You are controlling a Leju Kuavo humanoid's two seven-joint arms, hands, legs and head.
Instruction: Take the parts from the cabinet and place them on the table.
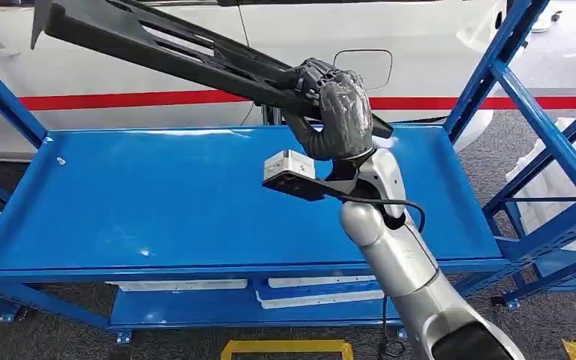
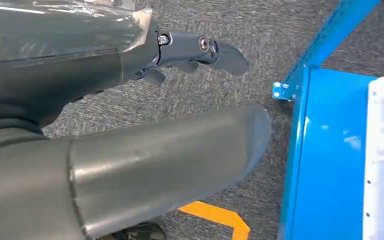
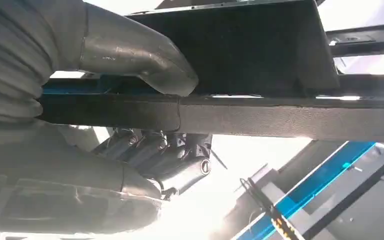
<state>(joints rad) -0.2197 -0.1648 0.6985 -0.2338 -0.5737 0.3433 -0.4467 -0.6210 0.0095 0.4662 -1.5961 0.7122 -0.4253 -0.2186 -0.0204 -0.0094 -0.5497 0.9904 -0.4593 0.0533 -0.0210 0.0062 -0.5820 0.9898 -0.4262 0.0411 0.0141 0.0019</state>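
A long black plastic part (image 1: 172,46) slants up to the left above the blue shelf (image 1: 157,202). My right hand (image 1: 334,105) grips it near its lower right end, fingers wrapped around the bar. In the right wrist view the same black part (image 3: 260,75) crosses the picture, with my thumb on one side and the fingers (image 3: 165,155) curled under it. My left hand (image 2: 145,65) hangs over the grey carpet beside a blue shelf corner, its fingers apart and holding nothing.
Blue rack uprights (image 1: 510,67) rise at the right and a blue brace (image 1: 4,101) at the left. A white car with a red stripe (image 1: 120,99) stands behind. White trays (image 1: 307,294) lie on the lower shelf. Yellow floor marks (image 1: 285,349) run below.
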